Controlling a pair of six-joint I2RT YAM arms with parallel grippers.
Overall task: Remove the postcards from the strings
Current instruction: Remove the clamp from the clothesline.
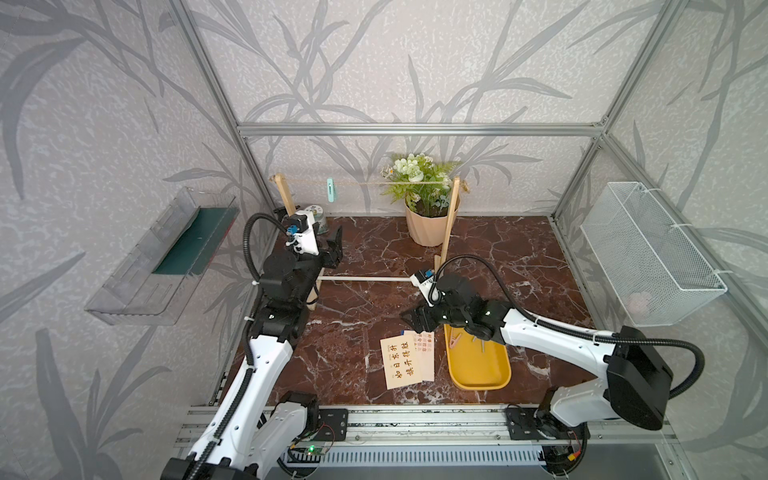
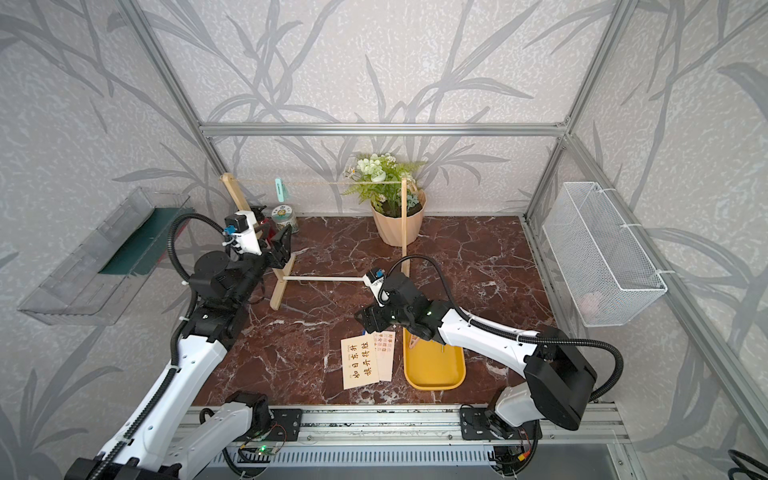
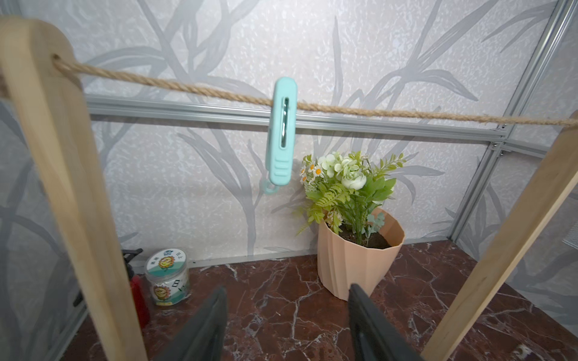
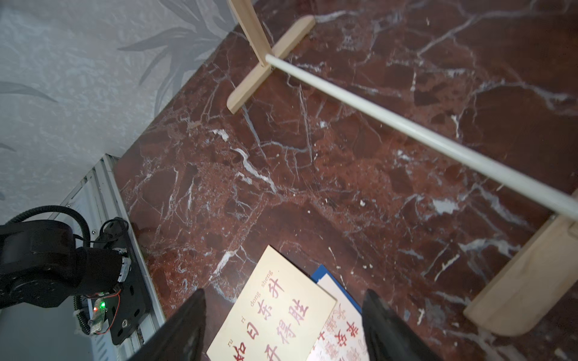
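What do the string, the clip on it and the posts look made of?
The string looks like twisted jute or hemp twine, tan and fibrous. The clip seems smooth matte mint plastic, with moulded ridges. The posts look like pale bare wood, faint grain showing.

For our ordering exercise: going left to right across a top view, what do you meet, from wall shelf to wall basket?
Clear shelf → mint clothespin → postcards → yellow tray → wire basket.
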